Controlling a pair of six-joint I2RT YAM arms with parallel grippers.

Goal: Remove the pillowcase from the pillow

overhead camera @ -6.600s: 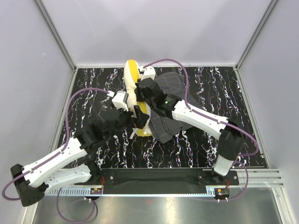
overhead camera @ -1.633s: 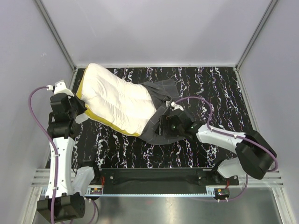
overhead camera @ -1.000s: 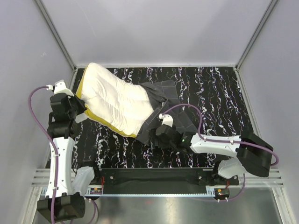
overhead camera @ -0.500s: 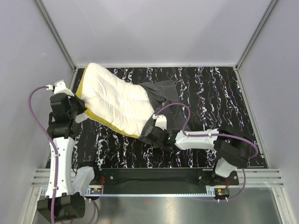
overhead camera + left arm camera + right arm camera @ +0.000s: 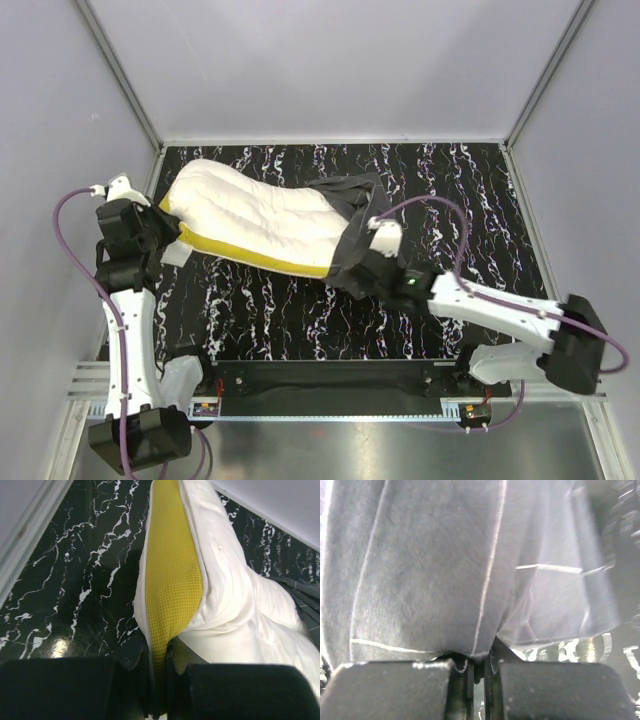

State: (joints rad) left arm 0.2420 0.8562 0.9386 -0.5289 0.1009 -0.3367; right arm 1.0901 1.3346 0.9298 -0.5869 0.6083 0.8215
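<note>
The cream-white quilted pillow (image 5: 255, 220) with its yellow side edge (image 5: 255, 259) lies across the left half of the table. Its right end is still inside the dark charcoal pillowcase (image 5: 350, 225). My left gripper (image 5: 163, 232) is shut on the pillow's yellow edge (image 5: 172, 580) at the left end, the mesh pinched between the jaws (image 5: 157, 680). My right gripper (image 5: 362, 268) is shut on the pillowcase's near hem; in the right wrist view the grey grid fabric (image 5: 445, 565) fills the frame and its edge runs down between the closed jaws (image 5: 479, 672).
The black white-veined marble tabletop (image 5: 470, 200) stretches bare to the right of the pillowcase. A metal frame rail (image 5: 130, 120) and pale walls close in the left, back and right sides. Purple cables loop over both arms.
My right gripper closed on the pillowcase hem and drew it right. The pillow has flattened and shifted left with my left gripper, so more white shows outside the case.
</note>
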